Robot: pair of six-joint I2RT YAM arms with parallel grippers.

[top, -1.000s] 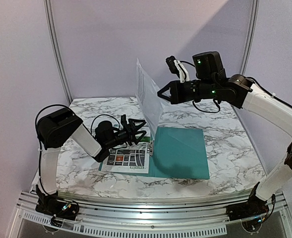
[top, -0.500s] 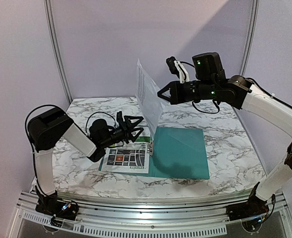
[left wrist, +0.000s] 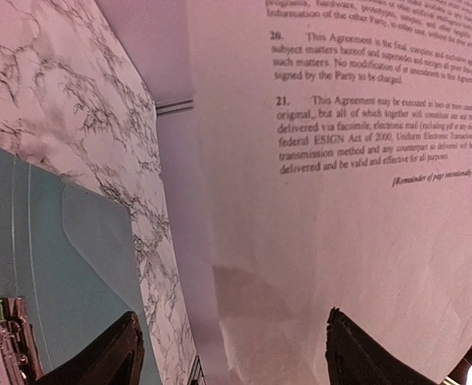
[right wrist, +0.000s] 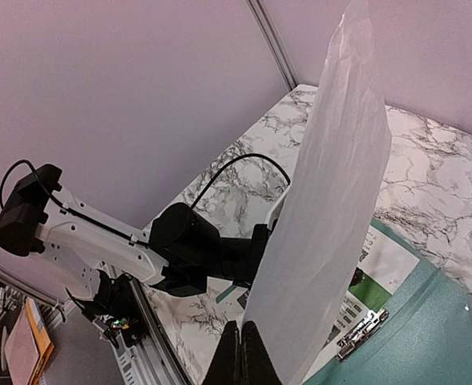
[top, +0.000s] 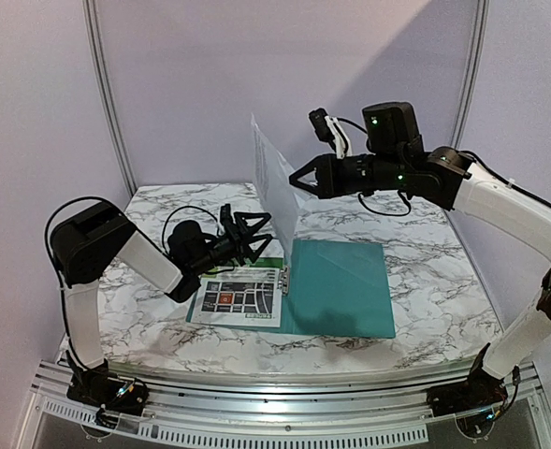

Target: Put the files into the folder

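White sheet (top: 273,192), clenched upright by right end effector (top: 296,178) over folder (top: 345,290), seemingly for lowering; left end effector (top: 259,232) released, poised to guide; map sheet (top: 238,299) lying inside

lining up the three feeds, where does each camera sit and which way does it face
top: above and behind the bases, looking down on the table, left arm, right arm, folder and map sheet.
left wrist: on the left arm, facing the white sheet close up, past its open left pincer.
right wrist: on the right arm, looking down past the right pincer, shut on the white sheet, toward the left arm.
shared: both wrist views show the white sheet and folder.
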